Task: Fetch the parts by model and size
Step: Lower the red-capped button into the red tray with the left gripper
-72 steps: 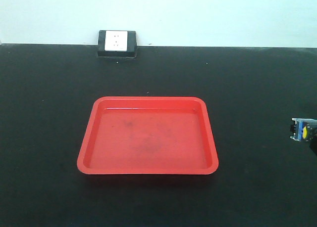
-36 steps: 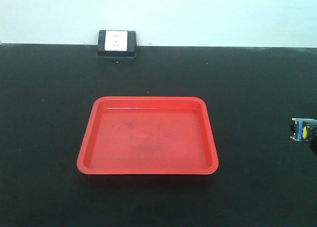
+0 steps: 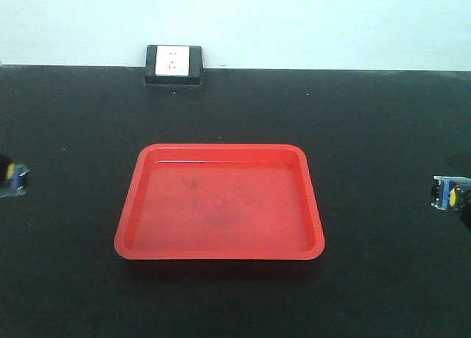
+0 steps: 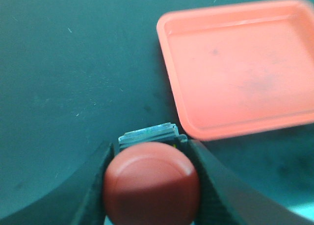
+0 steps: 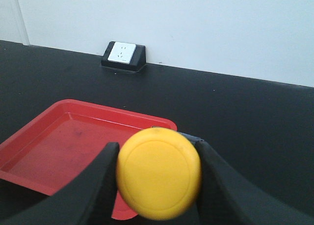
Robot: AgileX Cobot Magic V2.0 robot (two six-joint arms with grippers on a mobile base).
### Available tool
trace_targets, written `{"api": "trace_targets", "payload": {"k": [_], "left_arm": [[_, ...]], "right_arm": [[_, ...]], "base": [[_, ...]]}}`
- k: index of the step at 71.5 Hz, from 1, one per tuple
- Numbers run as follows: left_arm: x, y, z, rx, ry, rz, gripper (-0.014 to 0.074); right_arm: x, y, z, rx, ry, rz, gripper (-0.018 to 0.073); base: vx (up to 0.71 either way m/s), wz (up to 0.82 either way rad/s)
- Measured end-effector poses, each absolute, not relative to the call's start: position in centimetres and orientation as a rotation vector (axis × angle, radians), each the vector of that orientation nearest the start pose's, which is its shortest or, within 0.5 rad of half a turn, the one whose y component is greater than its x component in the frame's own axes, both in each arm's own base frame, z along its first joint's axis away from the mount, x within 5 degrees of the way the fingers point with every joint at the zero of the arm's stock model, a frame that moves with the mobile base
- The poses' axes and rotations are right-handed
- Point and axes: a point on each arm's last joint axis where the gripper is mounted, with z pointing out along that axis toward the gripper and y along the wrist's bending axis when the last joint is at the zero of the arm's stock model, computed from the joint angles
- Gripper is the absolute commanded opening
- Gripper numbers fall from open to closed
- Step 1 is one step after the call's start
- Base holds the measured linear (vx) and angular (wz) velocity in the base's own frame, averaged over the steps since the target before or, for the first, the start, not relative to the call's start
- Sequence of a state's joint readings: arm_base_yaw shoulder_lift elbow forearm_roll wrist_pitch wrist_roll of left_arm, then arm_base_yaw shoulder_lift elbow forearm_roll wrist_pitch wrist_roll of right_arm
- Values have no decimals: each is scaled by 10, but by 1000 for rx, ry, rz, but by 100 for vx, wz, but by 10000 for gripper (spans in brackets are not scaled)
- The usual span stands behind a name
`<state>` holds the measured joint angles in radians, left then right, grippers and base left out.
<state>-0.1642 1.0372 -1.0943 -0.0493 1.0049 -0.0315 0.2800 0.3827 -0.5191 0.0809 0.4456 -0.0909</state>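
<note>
In the left wrist view my left gripper is shut on the red-capped push-button switch, whose cap fills the gap between the black fingers. Its grey-blue base pokes out ahead. In the front view this part shows at the far left edge, left of the red tray. My right gripper is shut on the yellow-capped switch. The front view has that part at the far right edge, right of the tray. Both parts are held apart from the tray, which has nothing in it.
The tray's rim lies ahead and right of the left gripper, and its rim lies ahead and left of the right gripper. A black box with a white socket sits at the table's back edge against the pale wall.
The red-capped switch in my left gripper has come into the front view at the left edge. The right gripper and its yellow switch have not moved.
</note>
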Motion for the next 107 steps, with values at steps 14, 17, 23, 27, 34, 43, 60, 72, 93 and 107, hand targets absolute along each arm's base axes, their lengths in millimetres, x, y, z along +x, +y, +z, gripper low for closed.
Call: {"api": "trace_targets", "payload": {"k": [14, 17, 23, 27, 34, 43, 60, 72, 93, 107], "left_arm": [[251, -57, 360, 308, 2502, -221, 0], [265, -64, 356, 342, 2520, -233, 0], [285, -77, 347, 396, 2548, -246, 0], [299, -88, 339, 435, 2566, -246, 0], [317, -108, 327, 508, 2588, -227, 0], [337, -135, 306, 580, 2621, -180, 0], [364, -178, 266, 608, 2644, -189, 4], [376, -188, 231, 629, 2702, -151, 8], [386, -192, 207, 632, 2709, -126, 71], [387, -193, 200, 627, 2722, -124, 240]], "right_arm": [[77, 25, 321, -292, 1774, 219, -10], [77, 25, 321, -292, 1774, 219, -10], [77, 25, 321, -292, 1774, 219, -10], [77, 25, 321, -292, 1774, 219, -10], [77, 25, 321, -292, 1774, 219, -10], [77, 25, 321, -292, 1774, 219, -10], [77, 25, 321, -292, 1774, 219, -10], [77, 25, 321, -292, 1774, 219, -10], [77, 25, 321, -292, 1774, 219, -10], [77, 25, 321, -292, 1774, 219, -10]], "base": [[0, 0], [0, 0], [0, 0], [0, 0], [0, 0], [0, 0], [0, 0], [0, 0], [0, 0], [0, 0]]}}
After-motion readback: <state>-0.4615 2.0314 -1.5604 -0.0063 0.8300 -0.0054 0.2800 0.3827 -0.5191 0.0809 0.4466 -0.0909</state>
